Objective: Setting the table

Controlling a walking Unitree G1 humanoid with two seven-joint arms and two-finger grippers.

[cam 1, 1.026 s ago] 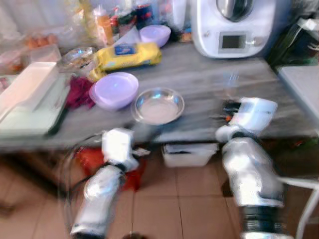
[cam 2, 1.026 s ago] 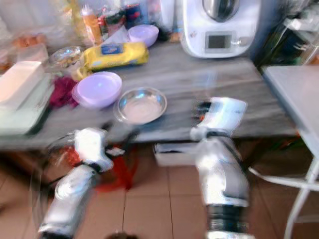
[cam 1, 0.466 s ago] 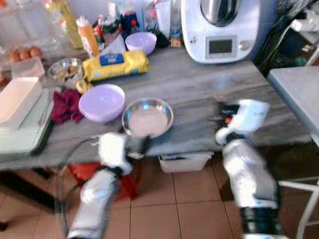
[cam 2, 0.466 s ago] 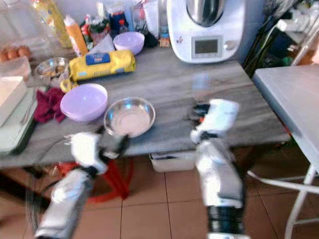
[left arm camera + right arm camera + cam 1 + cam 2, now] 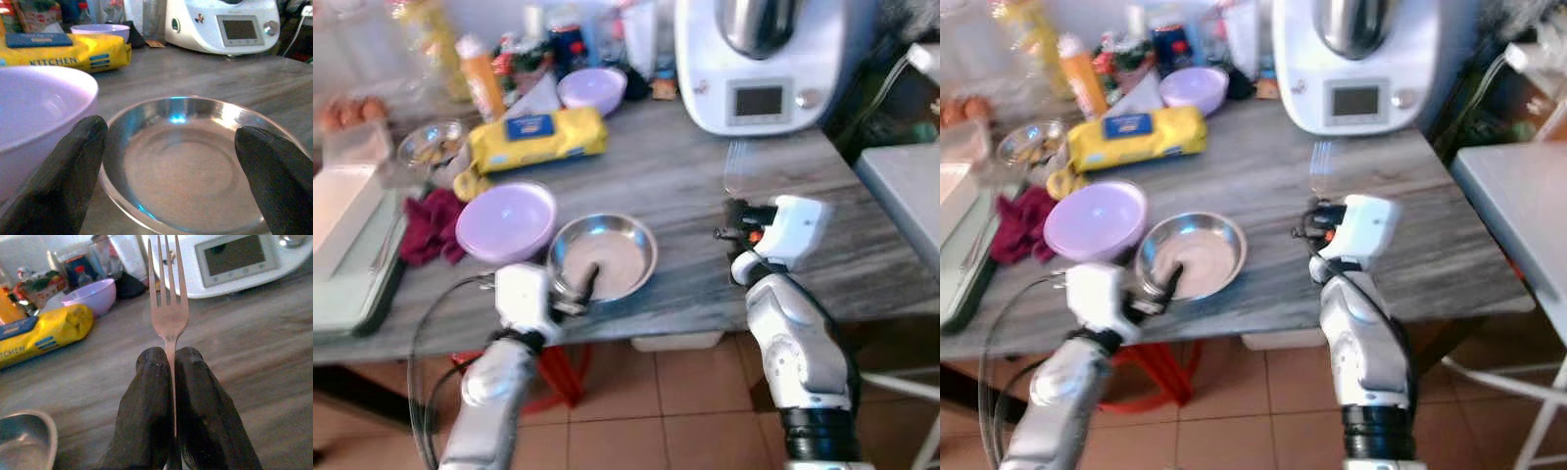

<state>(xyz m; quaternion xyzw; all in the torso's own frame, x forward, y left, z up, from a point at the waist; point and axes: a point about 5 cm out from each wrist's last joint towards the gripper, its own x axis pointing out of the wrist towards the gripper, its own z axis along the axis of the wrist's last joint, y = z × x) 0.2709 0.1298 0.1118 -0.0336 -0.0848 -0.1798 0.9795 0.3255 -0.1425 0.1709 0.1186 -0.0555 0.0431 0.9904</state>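
In right gripper [image 5: 168,363]: fork [image 5: 167,308], tines forward.

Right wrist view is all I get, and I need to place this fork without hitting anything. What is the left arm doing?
Observer: The left gripper is at the near rim of the steel bowl, fingers open on either side of it.
Operator: Is the bowl touching anything?
Observer: The large lilac bowl sits right against its left side; I cannot tell if they touch.
Operator: Where is my fork relative to that bowl?
Observer: The right gripper holds the fork to the bowl's right, tines pointing toward the white kitchen machine.
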